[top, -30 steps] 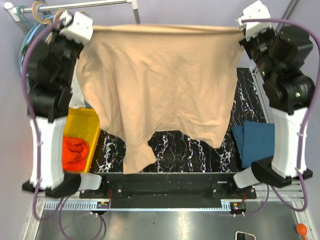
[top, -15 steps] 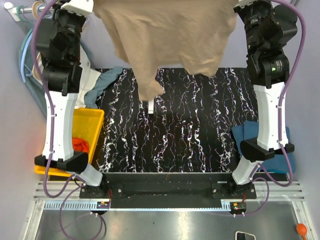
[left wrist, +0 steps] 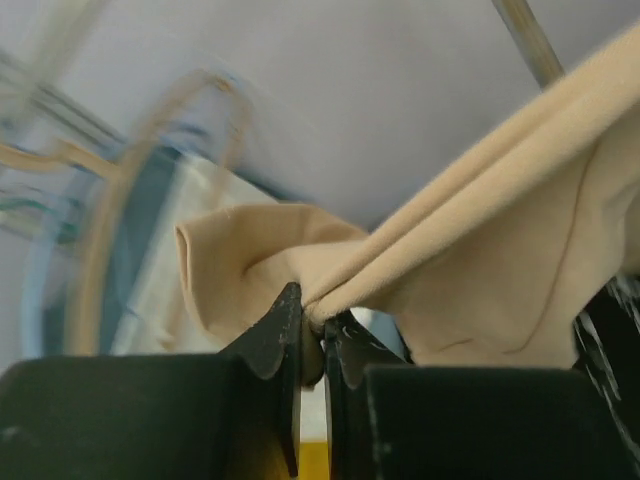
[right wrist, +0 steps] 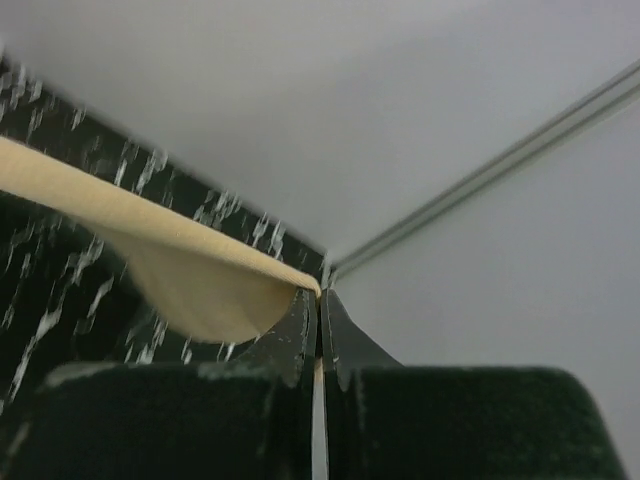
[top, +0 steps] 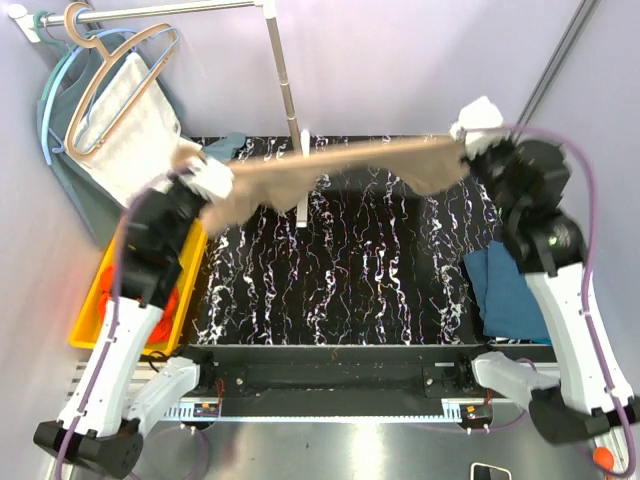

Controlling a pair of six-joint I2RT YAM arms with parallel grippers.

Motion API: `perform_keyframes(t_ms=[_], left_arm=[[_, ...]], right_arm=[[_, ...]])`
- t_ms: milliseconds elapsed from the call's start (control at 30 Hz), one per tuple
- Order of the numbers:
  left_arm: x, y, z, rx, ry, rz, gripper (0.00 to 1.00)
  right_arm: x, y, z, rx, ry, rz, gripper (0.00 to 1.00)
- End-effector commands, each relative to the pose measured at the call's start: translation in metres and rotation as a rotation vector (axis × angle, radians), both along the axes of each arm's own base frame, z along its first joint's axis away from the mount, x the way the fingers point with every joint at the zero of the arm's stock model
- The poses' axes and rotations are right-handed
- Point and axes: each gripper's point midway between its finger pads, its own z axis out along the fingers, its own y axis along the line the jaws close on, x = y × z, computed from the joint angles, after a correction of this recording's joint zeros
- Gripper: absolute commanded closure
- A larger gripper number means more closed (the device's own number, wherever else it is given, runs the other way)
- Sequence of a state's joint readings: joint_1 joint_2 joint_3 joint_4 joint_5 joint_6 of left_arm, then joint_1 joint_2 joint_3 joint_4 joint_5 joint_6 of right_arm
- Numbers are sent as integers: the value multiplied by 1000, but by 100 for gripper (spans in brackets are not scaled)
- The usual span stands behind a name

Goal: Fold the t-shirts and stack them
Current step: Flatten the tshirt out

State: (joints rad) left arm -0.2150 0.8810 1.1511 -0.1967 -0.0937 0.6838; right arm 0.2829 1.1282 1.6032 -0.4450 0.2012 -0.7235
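Observation:
The beige-tan t-shirt [top: 340,165] hangs stretched in a narrow band between my two grippers, above the far part of the black marbled table [top: 350,290]. My left gripper [top: 205,180] is shut on its left end; the left wrist view shows the cloth [left wrist: 480,230] bunched between the jaws of the left gripper [left wrist: 320,325]. My right gripper [top: 468,135] is shut on the right end, with the shirt's hem [right wrist: 150,235] pinched in the right gripper [right wrist: 320,295]. The dark teal-blue t-shirt [top: 505,290] lies folded at the table's right edge. The orange-red t-shirt [top: 172,300] sits in the yellow bin.
A yellow bin [top: 100,310] stands at the table's left edge, partly behind my left arm. A rack with hangers, a white cloth [top: 125,125] and a grey-green garment is at the back left. A metal pole [top: 285,75] rises at the back middle.
Both arms have swung down and away from the camera. The beige shirt, spread wide a second ago, is now pulled into a narrow band high over the table's far part.

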Motion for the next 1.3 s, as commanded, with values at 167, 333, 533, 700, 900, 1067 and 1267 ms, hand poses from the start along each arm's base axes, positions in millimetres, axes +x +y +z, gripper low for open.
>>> perform_keyframes(t_ms=[167,333,533,700,900,1067,1267], left_arm=[[-96,-18,-223,287,638,-184,100],[-163,-11,-268,398,962,-325,100],[-229,13,-287,512,1304,-392,100],[-238,43,-289,628,1363,-280,100],[-224,54,-287,775,1373,-281,100],[-214,57,-277,860,1388,-298,100],[-166,52,-235,925,1126,-245,100]], right_arm=[[-79,-27,-203,-22,608,-55,100],[-123,-25,-249,-80,848,17,100],[-171,-27,-282,-166,1064,103,100],[-202,-32,-301,-215,1193,139,100],[-211,-36,-309,-265,1236,172,100],[-221,-44,-311,-341,1290,189,100],[-193,-43,-287,-316,1143,137,100]])
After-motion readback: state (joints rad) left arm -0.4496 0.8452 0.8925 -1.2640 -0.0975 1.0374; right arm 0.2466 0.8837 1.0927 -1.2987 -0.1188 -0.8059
